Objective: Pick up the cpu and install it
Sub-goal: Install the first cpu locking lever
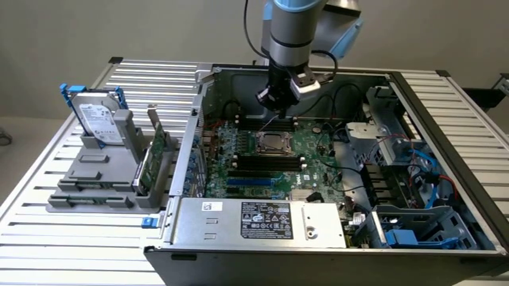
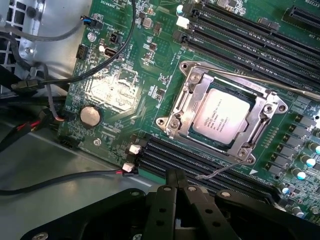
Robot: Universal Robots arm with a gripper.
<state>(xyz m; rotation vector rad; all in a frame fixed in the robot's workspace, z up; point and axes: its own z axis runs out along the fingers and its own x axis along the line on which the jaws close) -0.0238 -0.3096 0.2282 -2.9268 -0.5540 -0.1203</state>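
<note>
Wrist view: square silvery cpu seated in metal socket frame.

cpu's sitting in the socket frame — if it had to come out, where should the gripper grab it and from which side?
From straight above. The cpu lies flat, recessed in the metal socket frame, so its edges look largely boxed in, leaving little to pinch. The silvery top is the main exposed surface. The gripper is shut and apart from it. Likely best bet: opposite rim edges where the frame leaves gaps.

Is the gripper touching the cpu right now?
Apart. In the wrist view the shut gripper has its fingertips over the black memory slots, with bare board and the socket frame between them and the cpu seated inside it.
</note>
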